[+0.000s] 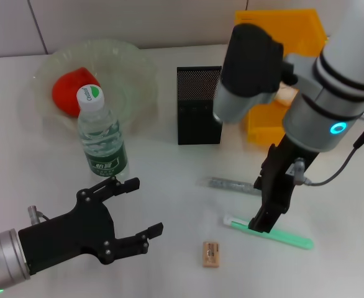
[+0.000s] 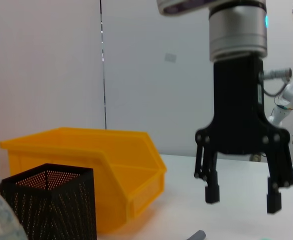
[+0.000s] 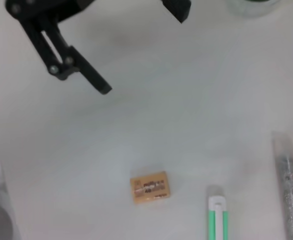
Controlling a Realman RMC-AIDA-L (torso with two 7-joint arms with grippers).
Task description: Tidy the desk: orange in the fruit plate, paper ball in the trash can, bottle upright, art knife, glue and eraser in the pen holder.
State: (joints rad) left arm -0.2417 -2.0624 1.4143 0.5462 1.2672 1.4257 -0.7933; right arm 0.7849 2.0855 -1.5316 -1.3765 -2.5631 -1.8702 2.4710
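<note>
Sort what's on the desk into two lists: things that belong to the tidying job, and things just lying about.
Job items: red fruit in the fruit plate; bottle, upright; pen holder; glue stick; green art knife; eraser; yellow bin, probably the trash can; right gripper over the knife; left gripper, open.

Lying about: nothing that I can see.

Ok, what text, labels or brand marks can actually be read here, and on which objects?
Clear plastic water bottle, white cap: green logo, too small to read.
Bottle's green label: print blurred, unreadable.
Small tan rectangular eraser: dark printed lettering, blurred, unreadable.
Nothing else carries readable text.
</note>
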